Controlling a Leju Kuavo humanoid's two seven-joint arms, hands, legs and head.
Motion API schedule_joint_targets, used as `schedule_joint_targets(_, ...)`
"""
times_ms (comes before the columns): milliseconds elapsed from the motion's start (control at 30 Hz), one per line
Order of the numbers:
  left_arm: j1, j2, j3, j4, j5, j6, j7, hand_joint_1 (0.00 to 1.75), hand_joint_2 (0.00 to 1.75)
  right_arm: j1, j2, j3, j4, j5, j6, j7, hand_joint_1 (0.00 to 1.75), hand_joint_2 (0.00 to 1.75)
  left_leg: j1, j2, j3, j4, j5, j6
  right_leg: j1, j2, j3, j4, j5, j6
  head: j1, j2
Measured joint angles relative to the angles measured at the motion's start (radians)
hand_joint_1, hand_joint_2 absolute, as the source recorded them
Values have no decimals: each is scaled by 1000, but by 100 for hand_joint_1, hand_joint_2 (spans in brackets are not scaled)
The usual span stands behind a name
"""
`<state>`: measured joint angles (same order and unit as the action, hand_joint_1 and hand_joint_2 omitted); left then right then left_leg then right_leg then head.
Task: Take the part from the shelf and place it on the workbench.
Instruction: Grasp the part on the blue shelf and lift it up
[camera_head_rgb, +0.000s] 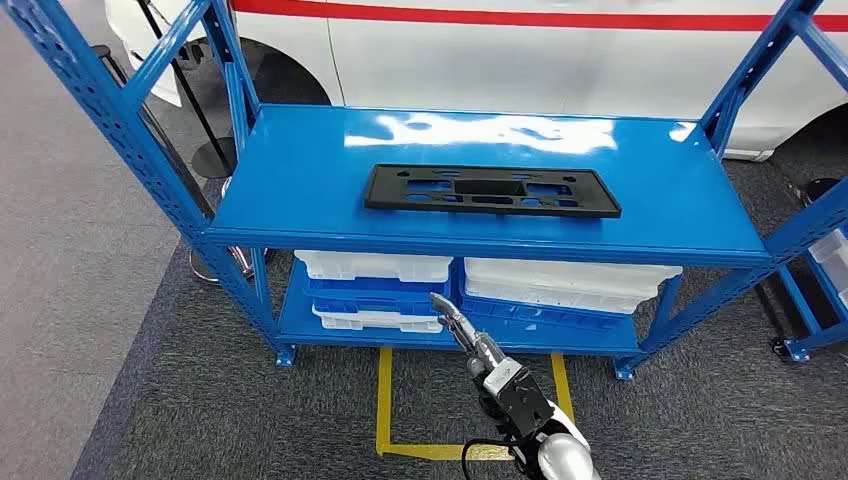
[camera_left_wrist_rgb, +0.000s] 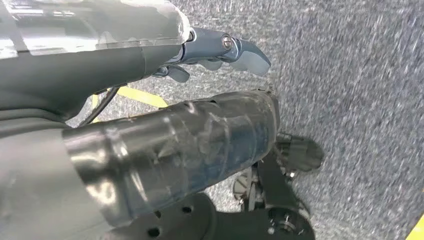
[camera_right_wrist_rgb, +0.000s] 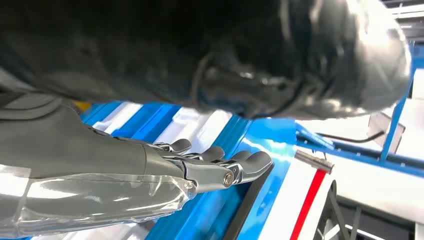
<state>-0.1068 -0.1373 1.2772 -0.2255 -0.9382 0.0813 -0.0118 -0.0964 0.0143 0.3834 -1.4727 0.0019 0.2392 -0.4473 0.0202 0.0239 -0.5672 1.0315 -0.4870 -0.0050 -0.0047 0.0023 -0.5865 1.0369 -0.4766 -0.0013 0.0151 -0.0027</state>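
The part (camera_head_rgb: 490, 190) is a flat black rectangular plate with several cut-outs. It lies in the middle of the blue shelf's top board (camera_head_rgb: 300, 180). My right hand (camera_head_rgb: 470, 335) is raised in front of the shelf, below the top board and apart from the part. Its fingers (camera_right_wrist_rgb: 235, 167) are stretched out toward the shelf and hold nothing. My left hand (camera_left_wrist_rgb: 215, 50) hangs over the grey carpet with its fingers loosely apart and nothing in them.
White and blue bins (camera_head_rgb: 375, 275) are stacked on the lower shelf board. Slanted blue uprights (camera_head_rgb: 130, 130) frame both ends of the shelf. A white car (camera_head_rgb: 550, 50) stands behind it. Yellow tape (camera_head_rgb: 385, 400) marks the carpet in front, and another rack (camera_head_rgb: 820, 250) stands at the right.
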Motion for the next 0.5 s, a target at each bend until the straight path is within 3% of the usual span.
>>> schedule_joint_targets(67, 0, 1, 0, 0, 0, 0, 0, 0, 0, -3, 0, 3, -3, 1, -1, 2, 0, 0, 1, -4, -9, 23, -19, -2, -3, -1, 6, -9, 5, -7, 0, 0)
schedule_joint_targets(100, 0, 2, -1, 0, 0, -1, 0, 0, 0, -6, 0, 6, -5, 3, -2, 4, 0, 0, 1, -8, -24, 59, -44, -4, -5, -1, 10, -16, 8, -13, -1, 0)
schedule_joint_targets(167, 1, 3, -1, 0, 0, -2, 0, 0, 0, -12, -1, 14, -7, 7, -6, 8, 0, 87, 1, -14, -83, 186, -109, -5, -2, -1, 12, -18, 9, -20, -1, 0)
schedule_joint_targets(200, 2, 3, -1, 0, 0, -2, -1, 0, 0, -13, -1, 18, -7, 9, -8, 9, 0, 131, 1, -15, -112, 245, -128, -6, 0, -1, 12, -16, 7, -22, -1, 0)
schedule_joint_targets(233, 3, 4, -1, 0, 0, -2, -1, 0, 0, -13, -1, 21, -7, 12, -11, 11, 0, 175, 1, -16, -128, 276, -130, -6, 2, 0, 12, -14, 6, -24, -1, 0)
schedule_joint_targets(267, 4, 4, -1, 0, 0, -2, -1, 0, 0, -14, -2, 24, -8, 14, -13, 12, 0, 175, 1, -15, -127, 270, -112, -6, 3, 2, 13, -12, 4, -25, -1, 0)
schedule_joint_targets(300, 4, 4, -1, 0, 0, -2, -1, 0, 0, -15, -2, 28, -10, 17, -16, 14, 0, 175, 1, -16, -107, 225, -77, -4, 3, 4, 14, -9, 2, -25, -1, 0)
schedule_joint_targets(367, 4, 6, -2, 0, 0, -2, -2, 0, 0, -21, -2, 36, -15, 31, -29, 18, 0, 175, -1, -17, -48, 91, -15, 2, 5, 9, 12, 1, -5, -19, -1, 0)
schedule_joint_targets(433, 3, 8, -2, 0, 0, -3, -2, 0, 0, -30, -5, 46, -20, 52, -50, 27, 0, 175, -4, -20, -17, 22, 2, 10, 7, 12, 7, 9, -9, -11, -1, 0)
schedule_joint_targets(500, 2, 8, -2, 0, 0, -3, -1, 0, 0, -39, -9, 57, -25, 96, -86, 39, 0, 175, -5, -21, -16, 16, 2, 19, 8, 14, 6, 8, -9, -1, 0, 0)
